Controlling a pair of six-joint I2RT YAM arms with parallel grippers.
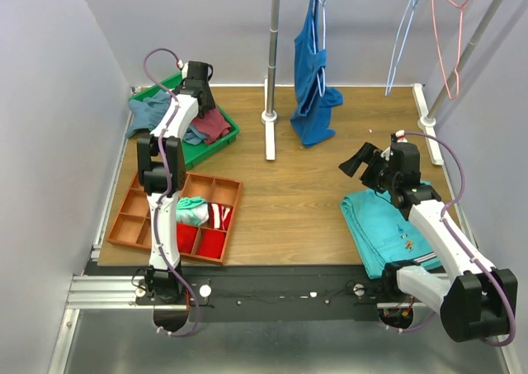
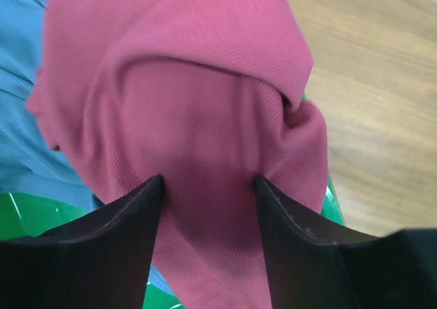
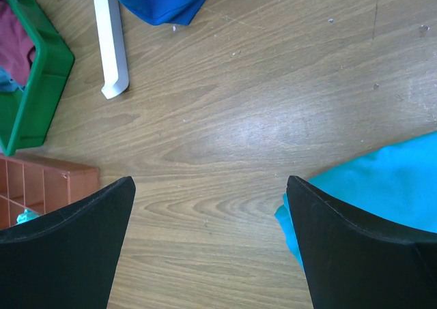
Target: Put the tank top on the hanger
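Observation:
The maroon tank top point(image 1: 214, 124) lies bunched in the green bin point(image 1: 228, 137) at the back left, and it fills the left wrist view point(image 2: 184, 84). My left gripper point(image 1: 201, 101) is down in the bin, its jaws closed part way on a thick fold of the tank top point(image 2: 208, 179). The pale blue-white wire hanger point(image 1: 403, 40) hangs empty on the rail at the back right. My right gripper point(image 1: 360, 161) is open and empty above bare wood point(image 3: 210, 183), near the turquoise trousers point(image 1: 388, 225).
A royal-blue tank top point(image 1: 313, 85) hangs from the rail beside a white stand pole point(image 1: 271, 77). A salmon-pink hanger point(image 1: 446, 44) hangs right of the pale one. An orange compartment tray point(image 1: 132, 217) with small cloths sits front left. Grey-blue cloth point(image 2: 27, 118) also lies in the bin.

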